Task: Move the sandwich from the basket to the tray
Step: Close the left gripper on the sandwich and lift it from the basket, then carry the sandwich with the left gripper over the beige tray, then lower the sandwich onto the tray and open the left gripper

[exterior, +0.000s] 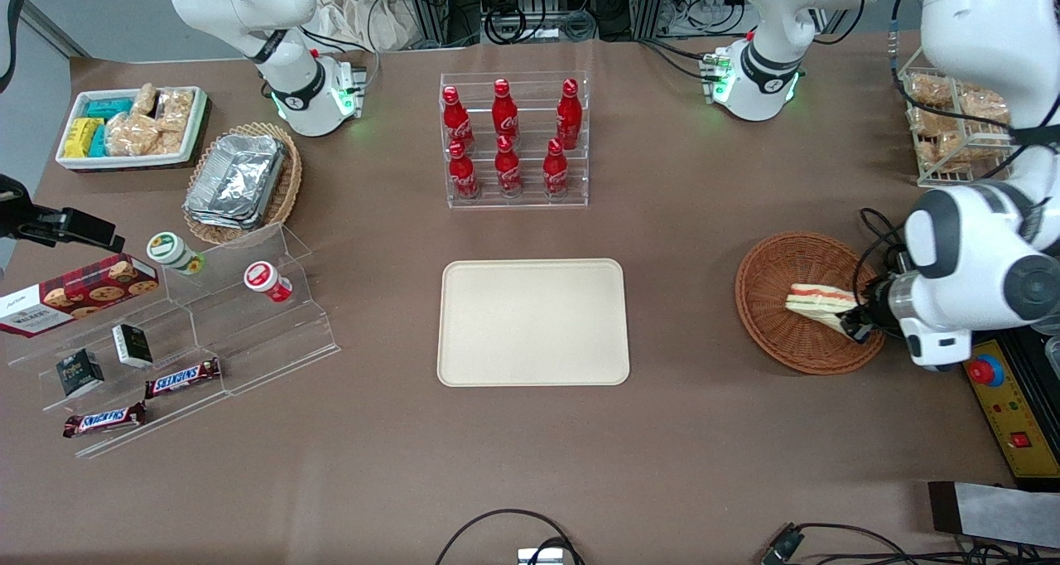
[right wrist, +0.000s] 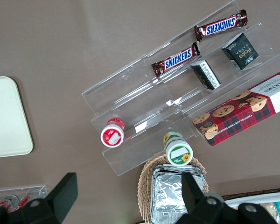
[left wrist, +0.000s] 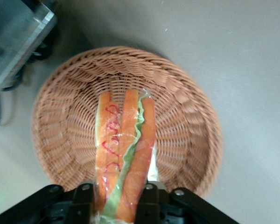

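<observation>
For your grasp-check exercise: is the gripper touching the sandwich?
Touching. In the left wrist view the gripper has a finger on each side of the sandwich, pressed against it, above the basket.

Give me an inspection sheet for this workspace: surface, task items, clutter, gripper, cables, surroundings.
Surface: brown table, no spills seen.
Job's things: sandwich is held above the basket; tray holds nothing.
Clutter: cola bottle rack, foil containers, snack bin, acrylic stand with Snickers bars, cups and cookie box.
Grippers: gripper up above the basket, jaws on either side of the sandwich, touching it.
Cables: loops at the table edge nearest the camera.
Surroundings: emergency-stop box, wire snack rack.
</observation>
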Robot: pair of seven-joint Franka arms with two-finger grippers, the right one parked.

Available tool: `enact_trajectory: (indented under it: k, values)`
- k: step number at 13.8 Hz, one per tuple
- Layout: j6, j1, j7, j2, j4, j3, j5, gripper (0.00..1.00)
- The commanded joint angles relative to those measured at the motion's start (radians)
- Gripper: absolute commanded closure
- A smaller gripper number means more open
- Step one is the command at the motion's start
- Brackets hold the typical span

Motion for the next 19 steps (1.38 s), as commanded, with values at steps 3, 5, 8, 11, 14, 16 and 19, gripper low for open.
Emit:
enact_trajectory:
  k: [3,5,8,11,14,16,19]
  values:
    - [-0.271,-0.007,0.077,0.005,0.344,-0.033,-0.046,1.0]
    - [-0.256,-0.012,0.154,0.017,0.381,-0.119,-0.072,1.0]
    - [-0.126,-0.023,0.192,0.112,0.411,-0.295,-0.061,1.0]
    - [0.05,-0.157,0.196,0.225,0.415,-0.316,-0.038,1.0]
    - [0.158,-0.276,0.191,0.332,0.417,-0.314,0.055,1.0]
    - [0.158,-0.32,0.194,0.388,0.415,-0.314,0.065,1.0]
    - [0.148,-0.382,0.196,0.448,0.408,-0.314,0.09,0.98]
